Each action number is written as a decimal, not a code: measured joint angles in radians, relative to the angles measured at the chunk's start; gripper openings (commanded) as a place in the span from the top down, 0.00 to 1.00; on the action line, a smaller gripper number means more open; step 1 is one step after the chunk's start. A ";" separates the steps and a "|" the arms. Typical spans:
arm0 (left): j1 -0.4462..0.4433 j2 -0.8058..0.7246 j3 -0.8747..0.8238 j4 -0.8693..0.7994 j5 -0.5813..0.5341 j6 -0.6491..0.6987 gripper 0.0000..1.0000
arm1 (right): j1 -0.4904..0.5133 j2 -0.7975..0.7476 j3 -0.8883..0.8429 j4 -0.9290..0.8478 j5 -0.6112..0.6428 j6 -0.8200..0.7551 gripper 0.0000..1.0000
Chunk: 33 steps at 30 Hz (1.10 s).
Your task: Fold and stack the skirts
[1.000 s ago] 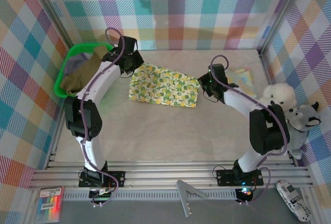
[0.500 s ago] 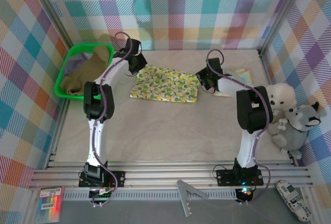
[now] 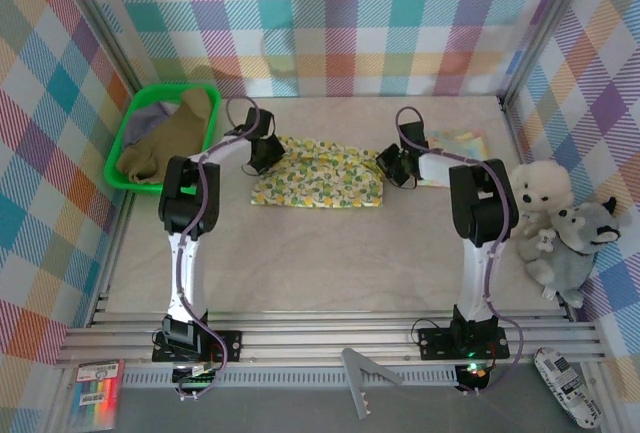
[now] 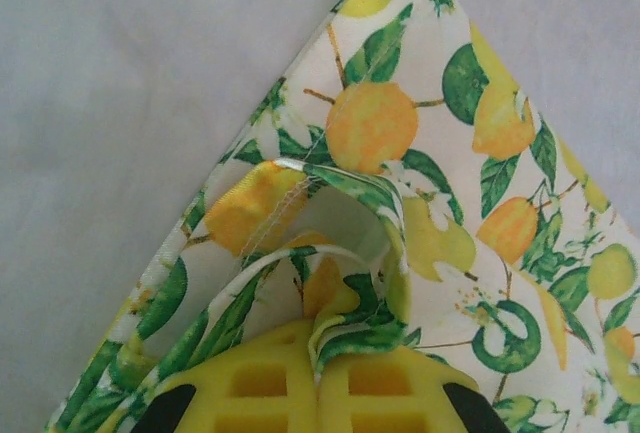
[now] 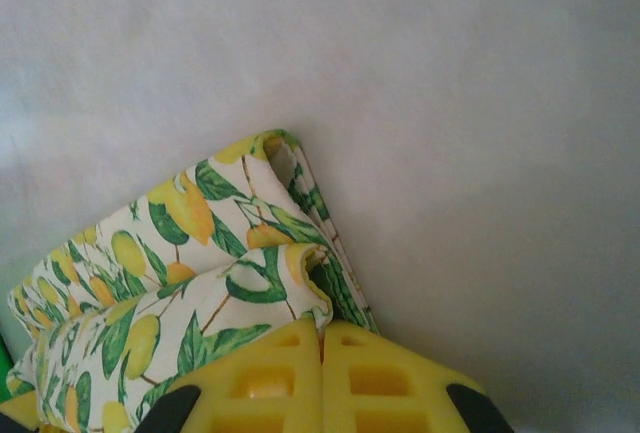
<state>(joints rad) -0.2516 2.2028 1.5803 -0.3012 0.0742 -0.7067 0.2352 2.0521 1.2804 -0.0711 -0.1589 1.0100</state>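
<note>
- The left pincer (image 4: 320, 378) is closed tight, its yellow fingers (image 4: 250, 383) meeting with a bunched fold of the floral skirt (image 3: 318, 173) nipped between them.
- That grip sits at the skirt's left end, where the hem curls up into a small loop just past the fingertips.
- The right pincer (image 5: 322, 353) is likewise closed all the way, pinching a rolled edge of the same skirt at its right end.
- Between the two pincers the floral skirt lies on the worktop (image 3: 320, 263), stretched left to right near the far edge, about midway between the left and right edges, with wrinkles along its far side.
- A green basket (image 3: 128, 133) stands in the far left corner of the worktop, just beside the left arm.
- Inside it lies the olive-brown skirt (image 3: 165, 143), heaped over the grey-lavender skirt (image 3: 150, 113), which shows at the far side of the basket.
- A white plush toy (image 3: 540, 188) and a grey plush toy (image 3: 580, 238) sit touching each other at the right edge.
</note>
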 measured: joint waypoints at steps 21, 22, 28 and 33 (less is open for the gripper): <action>-0.021 -0.192 0.044 -0.228 -0.066 -0.060 0.00 | 0.000 -0.162 -0.029 -0.086 -0.065 -0.149 0.02; -0.024 -0.190 0.043 -0.234 -0.064 -0.061 0.00 | 0.000 -0.165 -0.032 -0.088 -0.075 -0.158 0.01; -0.068 -0.232 -0.015 -0.284 -0.021 -0.064 0.00 | 0.023 -0.247 -0.110 -0.084 -0.122 -0.193 0.01; -0.130 -0.211 0.006 -0.245 0.126 -0.089 0.00 | 0.098 -0.195 -0.053 -0.048 -0.214 -0.203 0.01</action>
<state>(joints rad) -0.3817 1.9919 1.5864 -0.5465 0.1997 -0.7952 0.3328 1.8576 1.2278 -0.1196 -0.3729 0.8066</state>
